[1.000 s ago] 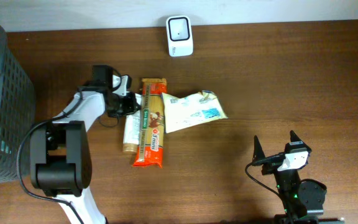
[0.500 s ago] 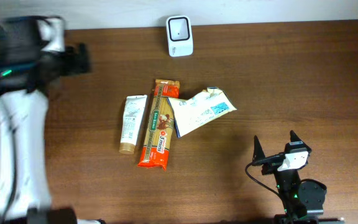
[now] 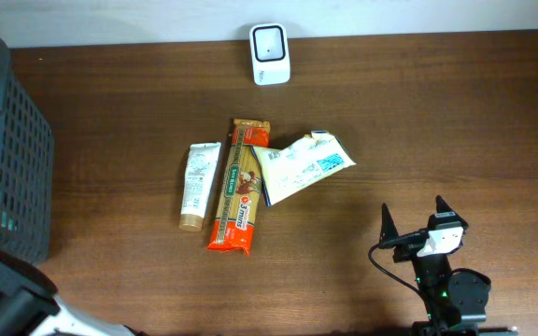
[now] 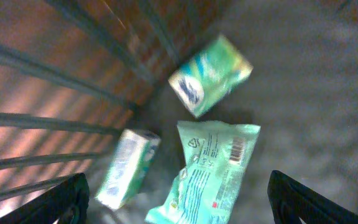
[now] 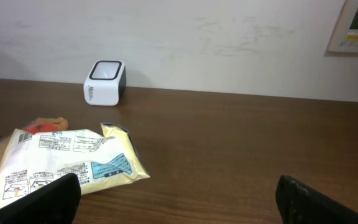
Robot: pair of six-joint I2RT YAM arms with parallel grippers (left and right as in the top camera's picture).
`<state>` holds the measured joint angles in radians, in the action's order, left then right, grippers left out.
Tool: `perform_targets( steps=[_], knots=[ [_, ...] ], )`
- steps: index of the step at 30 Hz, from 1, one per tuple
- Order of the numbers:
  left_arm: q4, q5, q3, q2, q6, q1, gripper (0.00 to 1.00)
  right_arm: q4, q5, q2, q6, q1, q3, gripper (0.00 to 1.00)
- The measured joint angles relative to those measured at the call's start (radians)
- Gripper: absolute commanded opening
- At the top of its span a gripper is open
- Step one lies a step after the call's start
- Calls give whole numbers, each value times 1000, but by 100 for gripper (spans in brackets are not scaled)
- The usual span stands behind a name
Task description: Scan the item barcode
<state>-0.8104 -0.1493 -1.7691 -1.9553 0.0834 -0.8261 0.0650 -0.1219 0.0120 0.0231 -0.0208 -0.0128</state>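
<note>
The white barcode scanner (image 3: 270,54) stands at the table's far edge, also in the right wrist view (image 5: 105,81). A white tube (image 3: 197,185), an orange pasta pack (image 3: 236,185) and a pale yellow packet (image 3: 302,165) lie mid-table. My left gripper (image 4: 179,199) is open over the inside of the dark basket (image 4: 73,93), above a green packet with a barcode (image 4: 216,168), holding nothing. My right gripper (image 3: 414,224) rests open at the front right, with the yellow packet (image 5: 67,158) to its left.
Two green-and-white boxes (image 4: 211,74) (image 4: 126,168) lie in the basket beside the green packet. The basket (image 3: 7,140) fills the table's left edge. Part of my left arm (image 3: 7,299) shows at the front left corner.
My left gripper let go of the white tube, opened, and swung left to the basket. The pasta pack and yellow packet shifted slightly. The right arm has not moved.
</note>
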Motion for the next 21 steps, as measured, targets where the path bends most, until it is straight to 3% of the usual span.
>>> perform_targets(
  steps=[4,6,8,10,11,14,19,21],
  knots=[
    [-6,28,1,-182,14,0,86,0,0,0,0,0,0,99],
    [-9,62,1,-231,33,0,77,0,0,0,-1,0,0,99],
    [-16,84,2,-264,45,0,54,0,0,0,0,0,0,99],
    [-19,99,2,-272,50,0,19,0,0,0,0,0,0,99],
    [-23,111,-1,-275,51,0,13,0,0,0,0,0,0,99],
    [-36,124,-13,-276,55,-1,4,0,0,0,0,0,0,99],
    [-109,199,-38,-251,55,-3,8,0,0,0,0,0,0,99],
    [-165,299,-125,-103,55,-3,9,0,0,0,0,0,0,99]
  ],
)
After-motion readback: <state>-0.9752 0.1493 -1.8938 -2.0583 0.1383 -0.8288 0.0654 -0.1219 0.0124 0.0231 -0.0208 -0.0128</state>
